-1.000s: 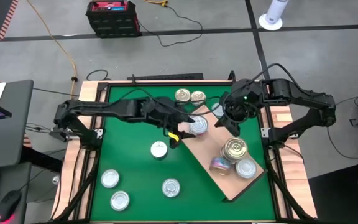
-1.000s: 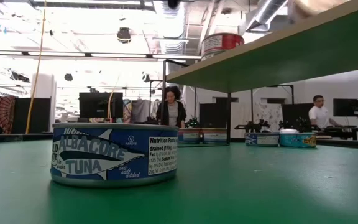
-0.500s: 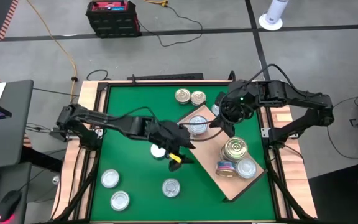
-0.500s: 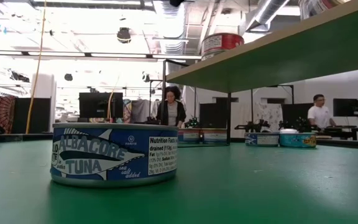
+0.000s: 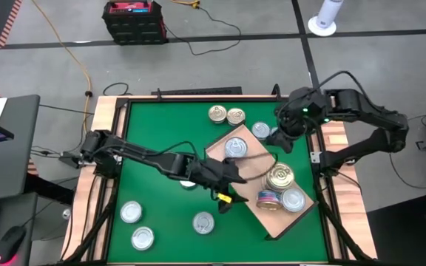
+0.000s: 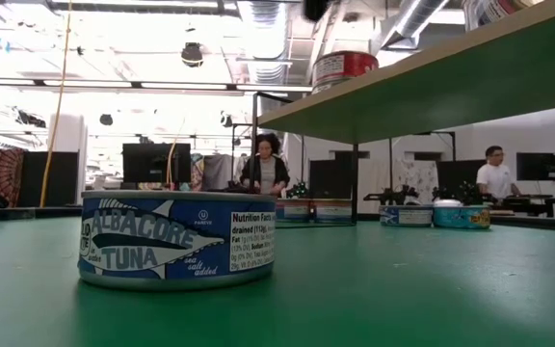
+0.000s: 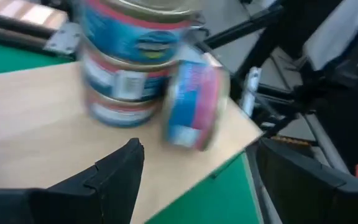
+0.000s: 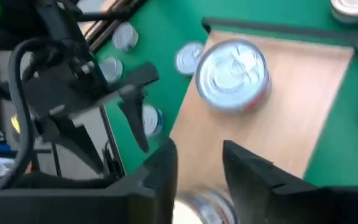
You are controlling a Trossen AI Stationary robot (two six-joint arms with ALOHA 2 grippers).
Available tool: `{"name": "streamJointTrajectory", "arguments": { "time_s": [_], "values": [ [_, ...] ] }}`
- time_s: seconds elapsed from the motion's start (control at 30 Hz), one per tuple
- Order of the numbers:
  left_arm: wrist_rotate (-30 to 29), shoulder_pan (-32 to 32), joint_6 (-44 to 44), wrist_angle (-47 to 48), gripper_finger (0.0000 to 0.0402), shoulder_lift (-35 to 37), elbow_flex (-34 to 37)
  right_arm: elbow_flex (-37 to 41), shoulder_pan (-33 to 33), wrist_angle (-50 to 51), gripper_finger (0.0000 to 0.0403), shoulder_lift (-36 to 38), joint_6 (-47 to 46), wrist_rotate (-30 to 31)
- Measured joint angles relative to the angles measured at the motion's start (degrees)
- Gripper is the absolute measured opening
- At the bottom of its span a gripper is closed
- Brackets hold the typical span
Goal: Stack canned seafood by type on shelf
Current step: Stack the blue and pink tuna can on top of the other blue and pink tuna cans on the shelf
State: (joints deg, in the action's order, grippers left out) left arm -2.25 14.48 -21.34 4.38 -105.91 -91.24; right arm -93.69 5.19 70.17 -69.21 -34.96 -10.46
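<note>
The shelf (image 5: 254,181), a light-wood board, is laid at an angle on the green mat (image 5: 161,133), toward the table's right side. On its upper end a single silver-lidded can (image 5: 235,148) is set flat. Near its lower end a gold-lidded stack (image 5: 279,176) is seen, with a silver-lidded can (image 5: 293,199) just beside it and a tipped can (image 5: 266,198) lying on its side against them (pink and blue label, as the left wrist view shows (image 7: 191,102)).

The left gripper (image 5: 226,193) is held over the shelf's left edge, close to the tipped can, with its fingers (image 7: 114,174) spread wide and nothing between them. The right gripper (image 5: 281,139) is raised near the shelf's upper right corner; in its own wrist view its fingers (image 8: 160,165) are seen parted narrowly and empty, with the single can (image 8: 234,74) beyond their tips.

Loose cans are scattered on the mat: a pair of gold-lidded cans (image 5: 226,114) at the far side, a silver one (image 5: 261,131) beside the right gripper, one (image 5: 187,182) partly hidden under the left arm, and three (image 5: 140,225) at the near left. In the low view a blue albacore tuna can (image 6: 178,239) fills the foreground, with people standing far behind in the room.
</note>
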Motion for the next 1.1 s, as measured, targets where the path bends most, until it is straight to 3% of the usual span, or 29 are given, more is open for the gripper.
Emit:
{"name": "streamJointTrajectory", "arguments": {
  "time_s": [0.23,0.5,0.6,0.73,0.87,1.1],
  "values": [
    [-7.9,1.7,1.8,-11.9,0.0298,-5.3,0.0,0.0,-4.0,2.5,0.0229,2.3,3.8,0.0],
    [-17.5,2.2,3.2,-16.2,0.0298,-11.6,-2.4,0.0,-5.9,4.4,0.0239,3.3,9.8,0.2],
    [-17.1,2.1,3.1,-17.4,0.0298,-13.1,-3.6,0.0,-6.0,4.5,0.0239,3.7,9.8,0.1],
    [-10.8,2.0,5.7,-18.3,0.0298,-13.5,-3.7,0.0,-6.5,4.4,0.0239,4.2,9.7,0.1],
    [-10.4,2.1,4.7,-17.4,0.0298,-13.4,-3.7,0.0,-7.2,4.0,0.0239,4.5,8.6,0.0],
    [-4.2,2.1,-0.9,-16.6,0.0298,-13.3,-3.7,0.0,-19.5,4.0,0.0239,3.1,7.8,0.2]
  ]
}}
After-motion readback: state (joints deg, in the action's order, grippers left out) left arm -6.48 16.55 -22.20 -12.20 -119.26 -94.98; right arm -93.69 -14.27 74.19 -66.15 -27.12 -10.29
